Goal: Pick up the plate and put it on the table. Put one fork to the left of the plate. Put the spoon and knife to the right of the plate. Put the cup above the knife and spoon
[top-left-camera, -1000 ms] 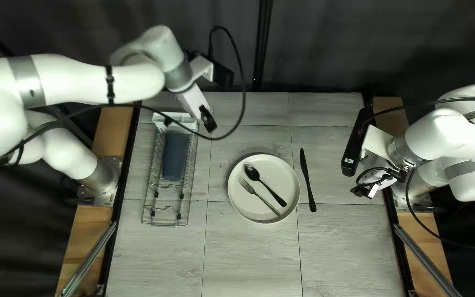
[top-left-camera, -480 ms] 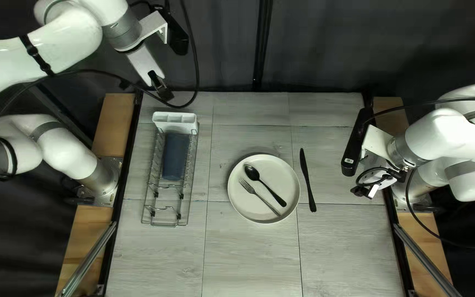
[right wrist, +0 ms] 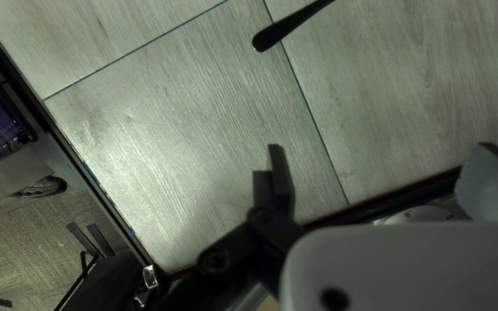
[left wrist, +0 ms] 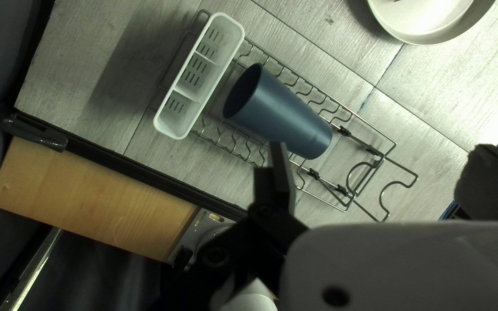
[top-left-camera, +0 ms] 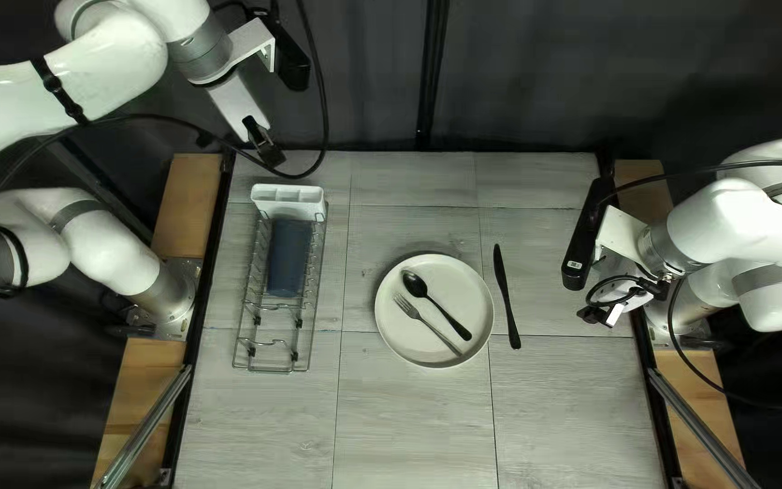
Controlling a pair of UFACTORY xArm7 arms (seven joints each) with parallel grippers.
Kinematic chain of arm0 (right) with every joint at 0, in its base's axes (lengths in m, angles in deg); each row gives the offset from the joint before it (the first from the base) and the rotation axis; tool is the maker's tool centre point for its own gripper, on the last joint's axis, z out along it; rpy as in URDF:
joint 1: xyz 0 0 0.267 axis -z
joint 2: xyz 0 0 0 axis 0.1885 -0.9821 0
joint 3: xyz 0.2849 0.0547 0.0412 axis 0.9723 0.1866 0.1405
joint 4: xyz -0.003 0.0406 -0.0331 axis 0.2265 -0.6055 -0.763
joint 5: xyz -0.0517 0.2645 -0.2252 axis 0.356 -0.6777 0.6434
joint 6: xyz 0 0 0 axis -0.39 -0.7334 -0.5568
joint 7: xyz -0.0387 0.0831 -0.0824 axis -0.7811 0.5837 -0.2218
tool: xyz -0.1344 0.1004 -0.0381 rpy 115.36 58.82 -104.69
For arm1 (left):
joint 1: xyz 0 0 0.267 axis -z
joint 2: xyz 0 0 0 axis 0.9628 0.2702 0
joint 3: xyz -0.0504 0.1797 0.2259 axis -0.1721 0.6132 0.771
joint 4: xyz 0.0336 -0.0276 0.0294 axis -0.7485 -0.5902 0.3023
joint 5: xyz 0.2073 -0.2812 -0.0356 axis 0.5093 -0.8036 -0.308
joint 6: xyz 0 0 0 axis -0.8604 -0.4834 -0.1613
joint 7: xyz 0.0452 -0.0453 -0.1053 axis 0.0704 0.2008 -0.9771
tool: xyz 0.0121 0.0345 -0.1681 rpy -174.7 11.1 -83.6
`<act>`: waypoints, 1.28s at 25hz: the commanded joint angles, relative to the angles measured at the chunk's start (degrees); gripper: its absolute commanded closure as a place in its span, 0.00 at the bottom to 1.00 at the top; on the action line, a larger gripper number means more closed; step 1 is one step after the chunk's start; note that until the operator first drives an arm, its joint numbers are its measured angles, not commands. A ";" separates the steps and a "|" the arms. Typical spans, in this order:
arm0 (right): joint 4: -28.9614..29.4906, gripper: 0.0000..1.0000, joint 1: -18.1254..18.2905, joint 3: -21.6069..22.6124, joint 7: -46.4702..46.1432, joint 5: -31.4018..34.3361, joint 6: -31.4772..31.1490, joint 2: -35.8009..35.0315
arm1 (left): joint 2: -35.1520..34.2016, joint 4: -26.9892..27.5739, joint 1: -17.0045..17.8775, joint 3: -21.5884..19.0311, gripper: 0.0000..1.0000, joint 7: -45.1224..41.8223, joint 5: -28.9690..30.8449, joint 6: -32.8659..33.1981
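Raised at the table's far left corner is my left gripper (top-left-camera: 266, 143); in its wrist view the left gripper (left wrist: 378, 164) stands open, nothing held. My right gripper (top-left-camera: 596, 315) hovers by the right edge; the right gripper (right wrist: 378, 164) is open and empty in its wrist view. A blue cup (top-left-camera: 290, 258) lies sideways in the wire rack; the cup (left wrist: 286, 118) has its mouth toward the white holder. On the beige plate (top-left-camera: 405, 340) rest a black spoon (top-left-camera: 415, 285) and a fork (top-left-camera: 430, 327). The black knife (top-left-camera: 506, 299) lies right of the plate, partly visible as a knife (right wrist: 283, 31).
The wire rack (top-left-camera: 271, 369) stands on the table's left part with an empty white utensil holder (top-left-camera: 275, 194) at its far end. A black cable (top-left-camera: 323, 91) loops beside my left arm. Bare table (top-left-camera: 572, 417) spreads at the near right.
My left arm has drawn back toward the far left, from above the utensil holder to beyond the rack, uncovering the holder. My right arm and the tableware have stayed put.
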 commanded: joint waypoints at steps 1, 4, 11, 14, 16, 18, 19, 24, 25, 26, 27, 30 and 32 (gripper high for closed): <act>6.35 0.00 4.67 4.83 6.52 4.62 6.38 -14.19 | 0.00 0.00 0.00 0.00 0.00 0.00 0.00 0.00; 9.53 0.00 7.08 4.87 8.36 7.46 9.84 -23.97 | 0.00 0.00 0.00 0.00 0.00 0.00 0.00 0.00; 13.40 0.00 12.43 1.09 9.43 12.85 19.49 -42.67 | 0.00 0.00 0.00 0.00 0.00 0.00 0.00 0.00; 17.01 0.00 12.87 0.63 10.59 13.45 21.34 -48.82 | 0.00 0.00 0.00 0.00 0.00 0.00 0.00 0.00; 21.33 0.00 12.01 0.87 12.87 14.70 21.43 -54.43 | 0.00 0.00 0.00 0.00 0.00 0.00 0.00 0.00; 24.58 0.00 10.68 0.86 15.81 16.92 21.09 -58.60 | 0.00 0.00 0.00 0.00 0.00 0.00 0.00 0.00; 25.26 0.00 10.24 0.79 16.72 17.69 21.16 -59.63 | 0.00 0.00 0.00 0.00 0.00 0.00 0.00 0.00; 27.06 0.00 8.87 0.45 19.24 20.41 23.05 -63.66 | 0.00 0.00 0.00 0.00 0.00 0.00 0.00 0.00; 27.52 0.00 8.62 0.40 19.63 20.79 23.21 -64.42 | 0.00 0.00 0.00 0.00 0.00 0.00 0.00 0.00; 28.03 0.00 8.39 0.37 19.98 21.06 23.26 -65.14 | 0.00 0.00 0.00 0.00 0.00 0.00 0.00 0.00; 28.32 0.00 8.28 0.35 20.14 21.18 23.31 -65.55 | 0.00 0.00 0.00 0.00 0.00 0.00 0.00 0.00; 28.93 0.00 7.94 0.27 20.78 21.66 24.27 -66.99 | 0.00 0.00 0.00 0.00 0.00 0.00 0.00 0.00; 28.63 0.00 8.05 0.23 20.78 21.69 25.19 -67.25 | 0.00 0.00 0.00 0.00 0.00 0.00 0.00 0.00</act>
